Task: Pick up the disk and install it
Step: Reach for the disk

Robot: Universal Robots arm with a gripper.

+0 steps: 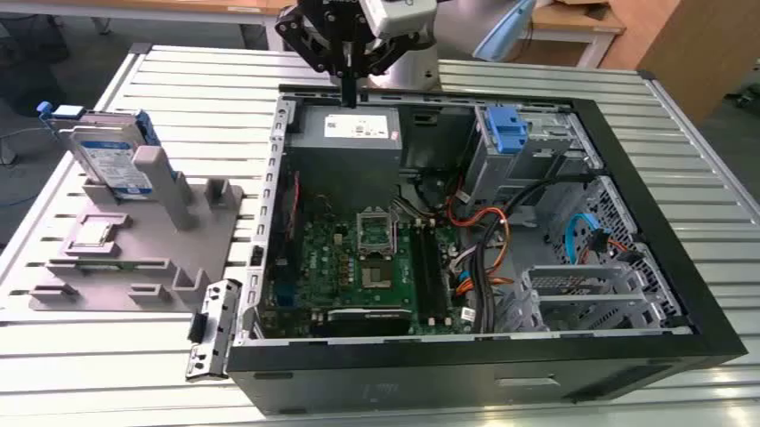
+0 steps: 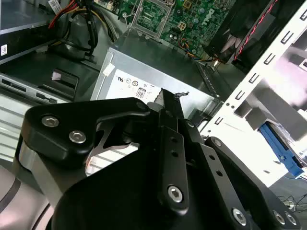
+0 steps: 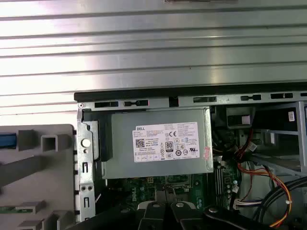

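At the upper middle of the exterior view, the gripper (image 1: pixel 348 93) hangs over the far end of the open computer case (image 1: pixel 683 240). Its jaws are together on nothing and point down at the grey power supply (image 1: pixel 344 129), apparently without touching it. Well apart from it, toward the exterior view's left, the disk (image 1: pixel 105 160) stands on edge in a grey holder (image 1: pixel 131 240) on the slatted bench (image 1: pixel 190 76), outside the case, with blue rails showing at its upper edges. I judge the task barely begun: the disk is not yet picked up, so both the pickup and the fitting are left. The arm above the gripper is cut off by the frame, and the drive cage by the blue latch (image 1: pixel 505 129) is too crowded with cables to tell which bay is meant. In the second wrist view, the black gripper body takes the foreground, and the jaws meet with no gap over the label of the power supply (image 2: pixel 144 72). A blue piece (image 2: pixel 278 143) past the case wall may be the disk's rail, but I cannot tell. In the first wrist view, the power supply (image 3: pixel 163 148) lies just beyond the jaws, which are partly cut off at the frame edge. The holder (image 3: pixel 29 158) sits beside the case, and a strip of blue (image 3: pixel 7 140) on it is too cut off to name.
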